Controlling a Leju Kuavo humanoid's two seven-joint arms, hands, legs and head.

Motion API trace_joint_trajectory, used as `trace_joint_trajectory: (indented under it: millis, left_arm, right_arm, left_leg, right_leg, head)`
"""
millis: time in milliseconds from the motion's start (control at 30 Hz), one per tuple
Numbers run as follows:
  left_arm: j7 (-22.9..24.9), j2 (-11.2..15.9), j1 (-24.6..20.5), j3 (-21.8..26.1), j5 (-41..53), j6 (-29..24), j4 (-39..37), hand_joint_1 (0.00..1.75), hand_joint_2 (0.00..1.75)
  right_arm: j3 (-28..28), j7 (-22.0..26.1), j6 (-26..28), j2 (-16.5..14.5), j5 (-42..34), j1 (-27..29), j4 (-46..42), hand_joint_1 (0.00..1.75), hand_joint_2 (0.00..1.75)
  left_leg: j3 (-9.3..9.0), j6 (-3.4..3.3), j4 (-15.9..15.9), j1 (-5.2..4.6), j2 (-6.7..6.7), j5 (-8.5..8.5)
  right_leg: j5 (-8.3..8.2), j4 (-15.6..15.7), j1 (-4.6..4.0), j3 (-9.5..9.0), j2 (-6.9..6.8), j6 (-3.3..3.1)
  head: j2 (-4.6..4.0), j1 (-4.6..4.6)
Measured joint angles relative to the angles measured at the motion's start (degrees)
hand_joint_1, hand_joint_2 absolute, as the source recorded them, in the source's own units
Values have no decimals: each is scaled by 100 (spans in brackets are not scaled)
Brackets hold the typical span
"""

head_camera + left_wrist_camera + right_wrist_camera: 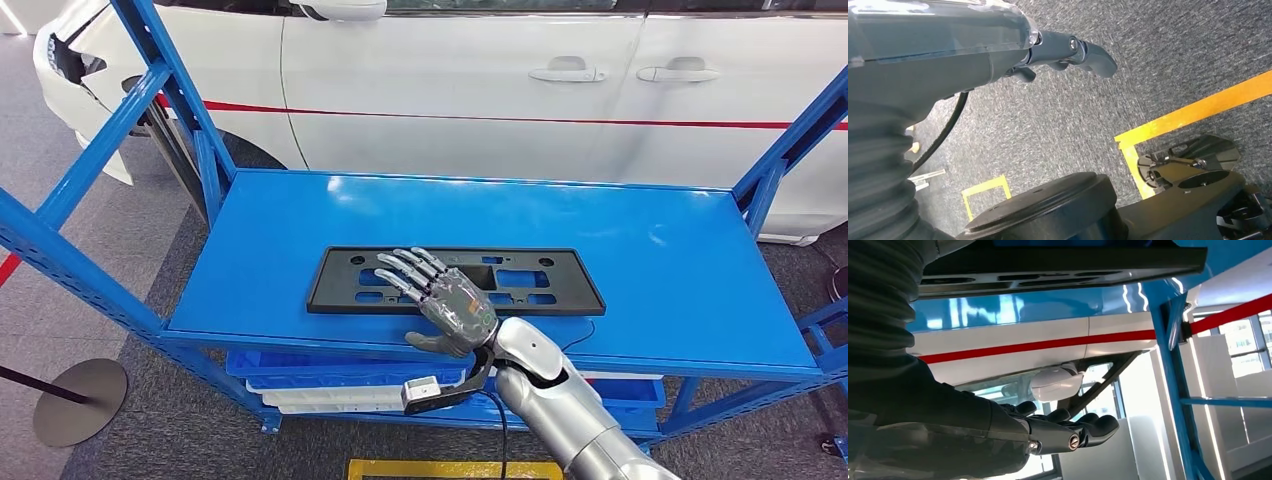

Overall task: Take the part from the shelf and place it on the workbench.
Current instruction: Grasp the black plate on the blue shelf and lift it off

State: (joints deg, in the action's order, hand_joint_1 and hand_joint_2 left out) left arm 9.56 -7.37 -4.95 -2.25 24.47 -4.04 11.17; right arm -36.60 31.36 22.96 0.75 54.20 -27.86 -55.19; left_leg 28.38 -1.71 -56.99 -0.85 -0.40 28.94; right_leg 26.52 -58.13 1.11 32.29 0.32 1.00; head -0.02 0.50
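**benchrat:** Black plastic part (455,281), a flat frame full of cutouts, is lying flat on the blue shelf (640,250) close to the front edge, a bit left of the middle. The robot's right hand (440,295) hovers palm-down over it with the fingers stretched out and spread, thumb out over the front lip. Nothing is held. From the wrist camera there's a clear gap between the fingers (1083,432) and the part's surface, so no contact yet.

**torque_tom:** Flat thing on a flat surface, that's the ugly bit. If the hand just presses down and curls, it'll likely slide the part toward the back edge instead of lifting it. The thumb probably has to get under the front rim.

**benchrat:** Yeah, and it's long. Grabbed near the middle one-handed it could still tip or swing into the blue uprights (165,75) on the way out.

**torque_tom:** And the left hand (1068,50)?

**benchrat:** Hanging over the grey carpet (1158,60), holding nothing, fingers loosely bent. Can't really tell if it's open or closed.
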Motion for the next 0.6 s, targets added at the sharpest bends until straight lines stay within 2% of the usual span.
trace_joint_trajectory:
  millis: [600]
  left_arm:
    - [-12, 1, 0, 16, 50, -19, 0, 0, 175]
  right_arm:
    - [-48, 63, 74, 182, -113, 54, 13, 0, 175]
  left_leg:
    - [1, 0, 0, 1, 0, 0]
  right_leg:
    - [0, -1, -1, 0, 0, 0]
  head:
    - [0, 0]
